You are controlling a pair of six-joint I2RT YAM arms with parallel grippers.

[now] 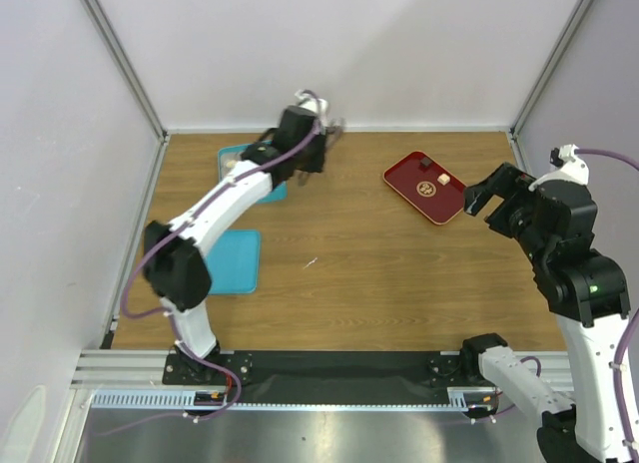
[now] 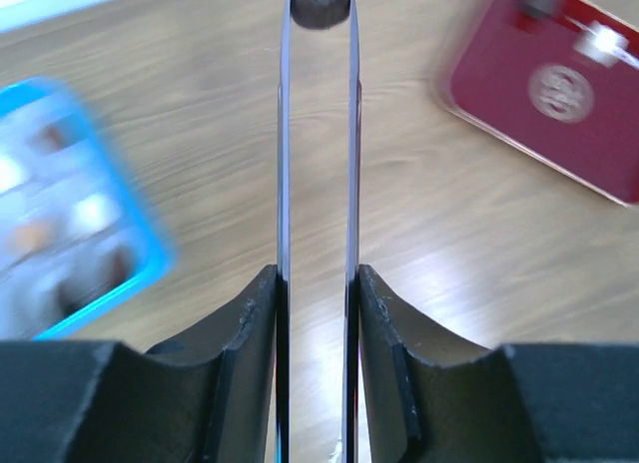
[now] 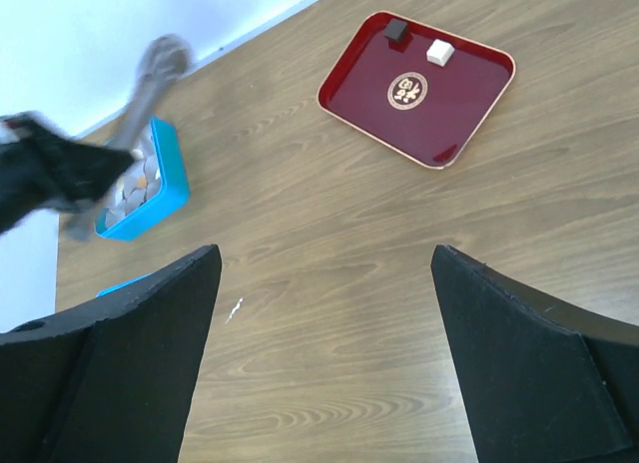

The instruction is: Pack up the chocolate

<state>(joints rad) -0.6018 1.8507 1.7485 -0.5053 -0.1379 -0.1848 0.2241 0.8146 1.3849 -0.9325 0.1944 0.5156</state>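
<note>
1. A blue lid (image 1: 238,263) lies flat on the worktop (image 1: 379,273) at the near left, close to the left arm's base.
2. The right pincer (image 3: 324,258) hangs over the right side of the worktop with its jaws spread wide and nothing between them. It touches nothing.
3. Just beyond it sits a red tray (image 3: 449,104), set at an angle to the worktop's edges, with a round gold emblem in the middle.
4. Two pieces lie in the tray's far corner: a dark piece (image 3: 395,30) and a white piece (image 3: 439,52), near each other but apart.
5. At the far left stands an open blue box (image 3: 175,184), well apart from the tray. Sweets (image 2: 90,214), pale and brown, lie in it, too blurred to count.
6. The left pincer (image 2: 318,283) is clenched on metal tongs (image 2: 283,184). Its jaws press the two blades from either side.
7. The tongs reach out ahead of the pincer, above bare wood between box and tray and closer to the box.
8. The tongs' blades join in a dark round end, off the worktop near the far wall.
</note>
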